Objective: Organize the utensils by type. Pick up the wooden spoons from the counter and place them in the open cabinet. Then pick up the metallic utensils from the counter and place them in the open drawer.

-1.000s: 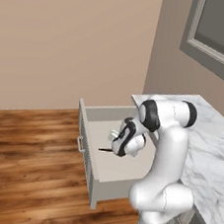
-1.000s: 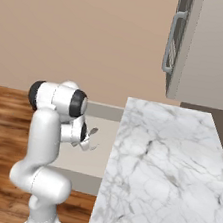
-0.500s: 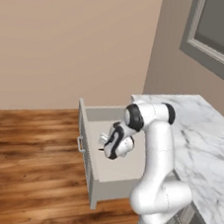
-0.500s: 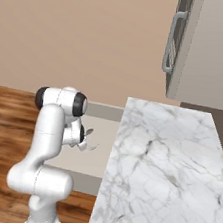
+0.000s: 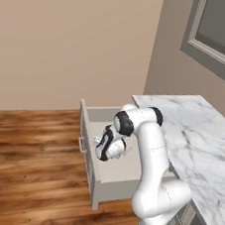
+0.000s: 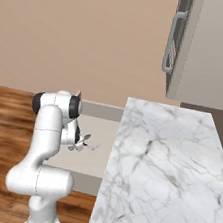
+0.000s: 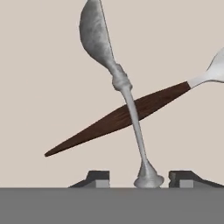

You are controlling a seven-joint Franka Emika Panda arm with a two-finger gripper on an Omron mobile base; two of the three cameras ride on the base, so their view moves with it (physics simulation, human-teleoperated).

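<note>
My gripper hangs low inside the open drawer, open, its fingertips apart. The small silver spoon lies on the drawer's pale floor with its handle end in the gap, touching neither pad. It crosses over the slim dark-handled metal utensil, whose pale metal end points right. From the right base view the gripper and silver spoon sit over the drawer. The hand is bent down beside the counter. The wooden spoon is out of view.
The drawer front with its small bar handle juts over the wooden floor. An upper cabinet with a long handle hangs above the marble counter. A beige wall stands behind.
The arm has swung left and lower, deeper into the drawer. The hand has come down close to the drawer floor.
</note>
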